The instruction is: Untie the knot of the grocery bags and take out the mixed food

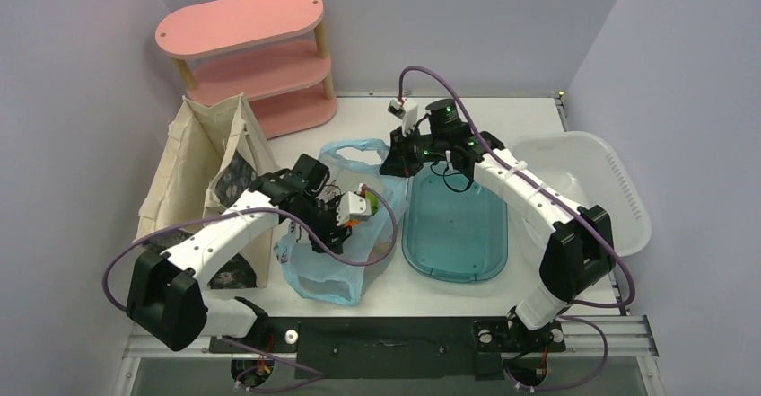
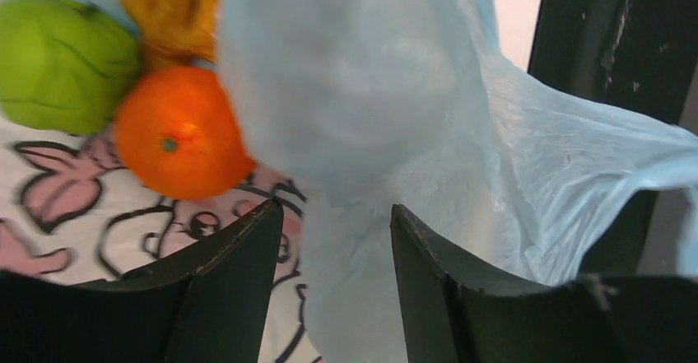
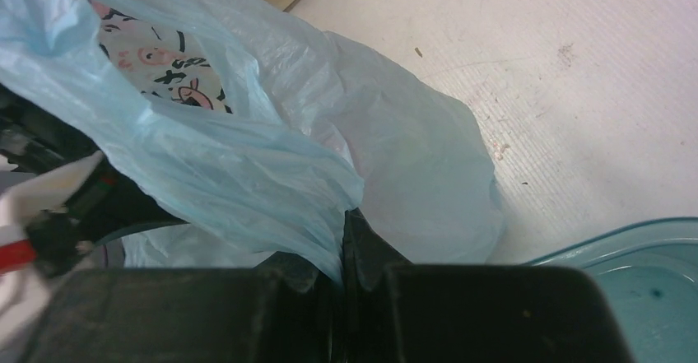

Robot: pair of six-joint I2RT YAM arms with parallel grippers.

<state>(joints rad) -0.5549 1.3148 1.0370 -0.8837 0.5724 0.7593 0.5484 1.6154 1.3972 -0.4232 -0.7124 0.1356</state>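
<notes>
Pinching a fold of the grocery bag (image 3: 247,174), the right gripper (image 3: 344,235) has its two dark fingers pressed together on the thin film, near the bag's rim on the side by the teal tub (image 1: 453,225). The bag lies on the white table (image 1: 377,293) between that tub and the beige tote (image 1: 202,167). It is light blue, see-through and crinkly, with pink and black cartoon doodles on a pale surface inside it. At the top edge of the right wrist view a strip of the tote carries dark lettering, cut off by the frame and only partly legible: "de" and "mphe".

The left gripper (image 2: 333,215) reaches into the bag's mouth with its fingers apart. A loose sheet of the blue film hangs between them, and they are not clamped on it. Inside, just beyond the fingertips, lie a round orange fruit (image 2: 177,132) with a small green stem scar and, touching it, a round green fruit (image 2: 62,62). A blurred orange-brown shape sits above them; I cannot tell what it is.
</notes>
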